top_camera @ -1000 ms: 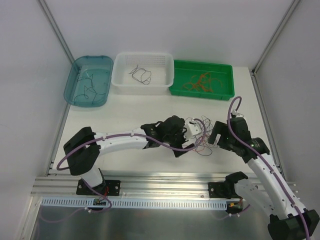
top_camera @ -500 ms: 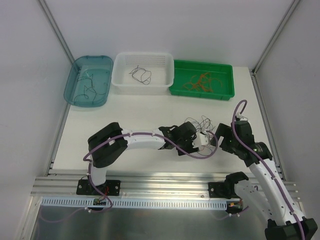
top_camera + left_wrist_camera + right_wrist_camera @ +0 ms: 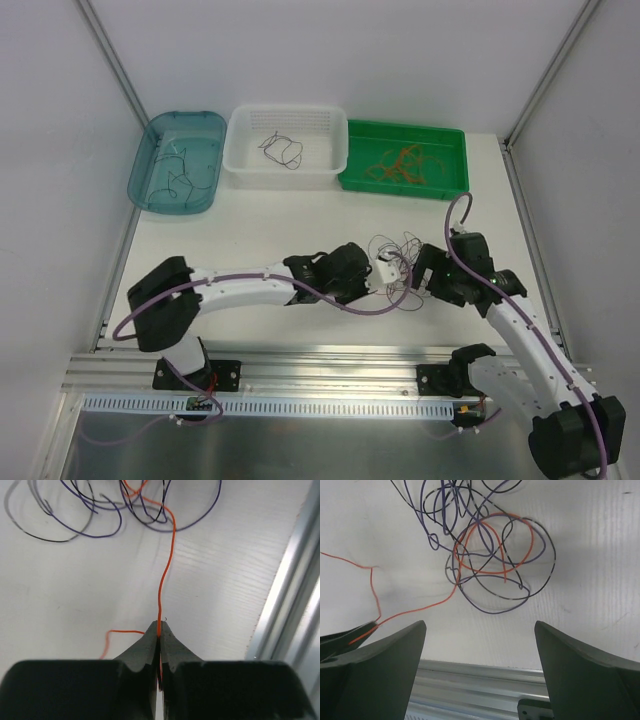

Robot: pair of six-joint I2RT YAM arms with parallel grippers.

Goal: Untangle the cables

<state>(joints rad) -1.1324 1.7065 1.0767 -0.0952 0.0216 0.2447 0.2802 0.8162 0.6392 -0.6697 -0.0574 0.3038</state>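
Pinching the orange cable (image 3: 162,585), the left gripper (image 3: 159,632) has it running straight ahead from its tips into the tangle (image 3: 480,524), which lies just beyond the spread right gripper (image 3: 477,630).

High fixed view facing down, both wrist views close, sharing the cables (image 3: 481,525)

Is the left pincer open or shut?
Shut. The left pincer has its tips pressed together, pinching the orange wire.
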